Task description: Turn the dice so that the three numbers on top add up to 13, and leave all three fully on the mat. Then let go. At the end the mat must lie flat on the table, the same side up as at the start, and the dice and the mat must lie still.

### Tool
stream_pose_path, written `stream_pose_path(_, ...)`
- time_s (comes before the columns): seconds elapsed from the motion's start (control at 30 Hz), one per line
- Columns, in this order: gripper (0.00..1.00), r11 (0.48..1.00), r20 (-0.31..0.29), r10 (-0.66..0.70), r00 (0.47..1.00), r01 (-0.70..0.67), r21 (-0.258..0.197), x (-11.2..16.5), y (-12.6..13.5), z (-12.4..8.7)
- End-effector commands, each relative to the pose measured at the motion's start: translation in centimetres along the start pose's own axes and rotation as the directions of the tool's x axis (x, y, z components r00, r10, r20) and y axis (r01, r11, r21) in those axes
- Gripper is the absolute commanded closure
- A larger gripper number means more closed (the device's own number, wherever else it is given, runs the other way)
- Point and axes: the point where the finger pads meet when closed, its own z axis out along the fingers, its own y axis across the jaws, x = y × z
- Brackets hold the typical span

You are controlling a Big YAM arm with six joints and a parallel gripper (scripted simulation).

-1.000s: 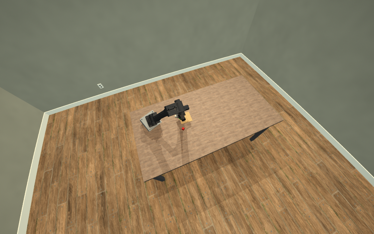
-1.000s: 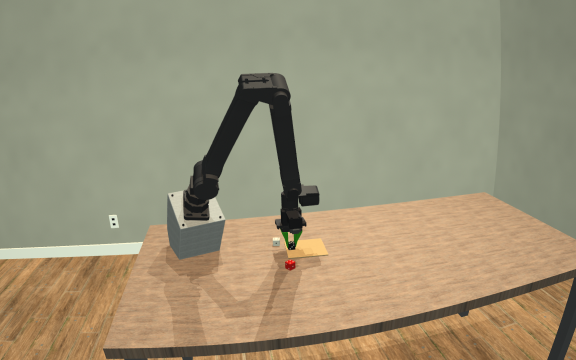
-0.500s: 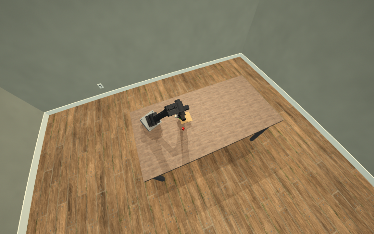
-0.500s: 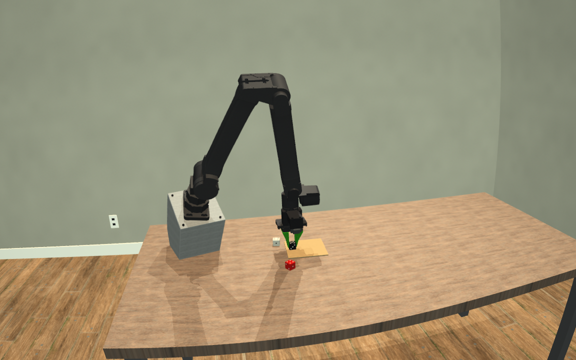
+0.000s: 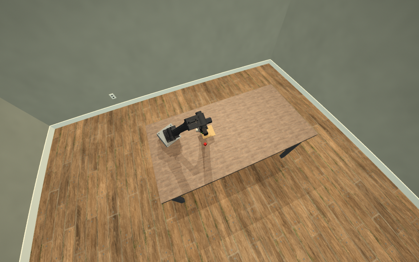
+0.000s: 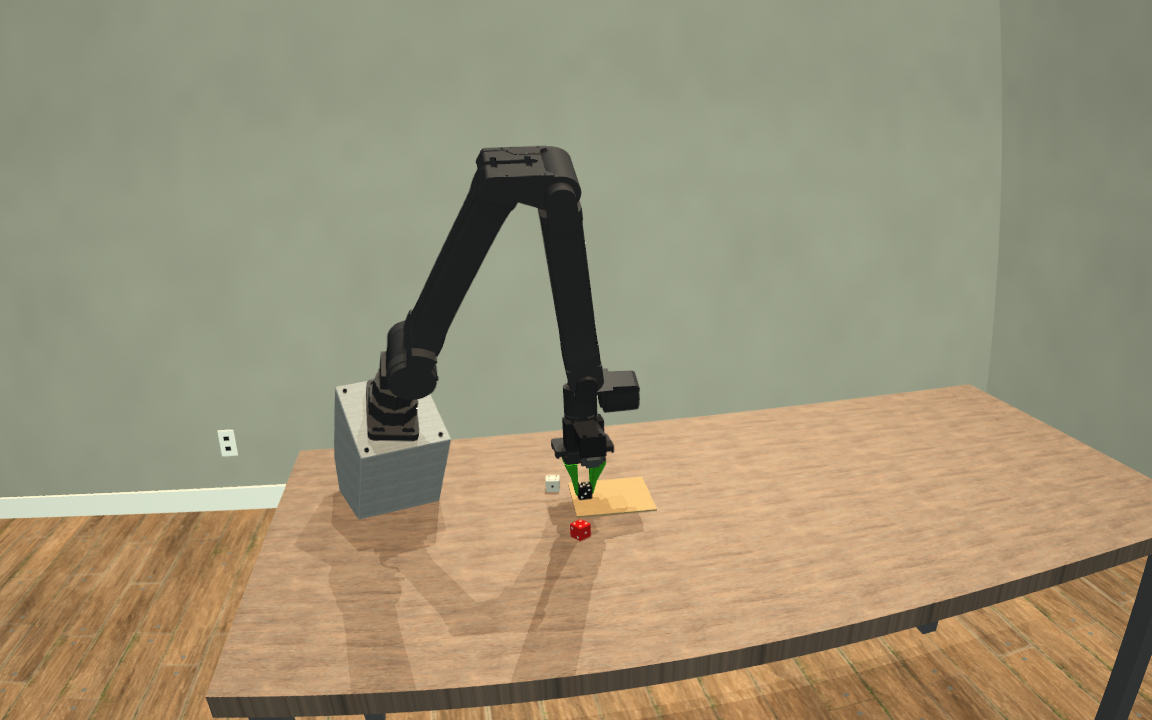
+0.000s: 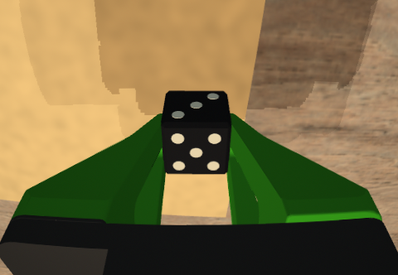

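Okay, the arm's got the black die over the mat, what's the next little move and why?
Probably lower a touch more until it rests on the mat, then open the fingers. The gripper is shut on the black die low over the mat, while the red die and white die sit off it.

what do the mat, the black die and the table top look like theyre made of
Mat: thin, flat tan sheet with a matte, faintly mottled face, perhaps cork or card; can't say which.
Black die, held in the pincer: hard, smooth cube with crisp edges and pale pips, probably plastic.
Table top: brown with visible grain streaks, looks like wood or wood-look laminate, low sheen.
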Motion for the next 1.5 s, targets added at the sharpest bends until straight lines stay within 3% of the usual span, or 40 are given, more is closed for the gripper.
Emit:
stream_pose_path(0.0,0.8,1.0,0.0,-0.008,1.0,0.008,0.003,0.06,0.22,0.5)
stream_pose_path(1.47,0.8,1.0,0.0,-0.013,1.0,0.013,0.007,-0.15,-0.19,0.6)
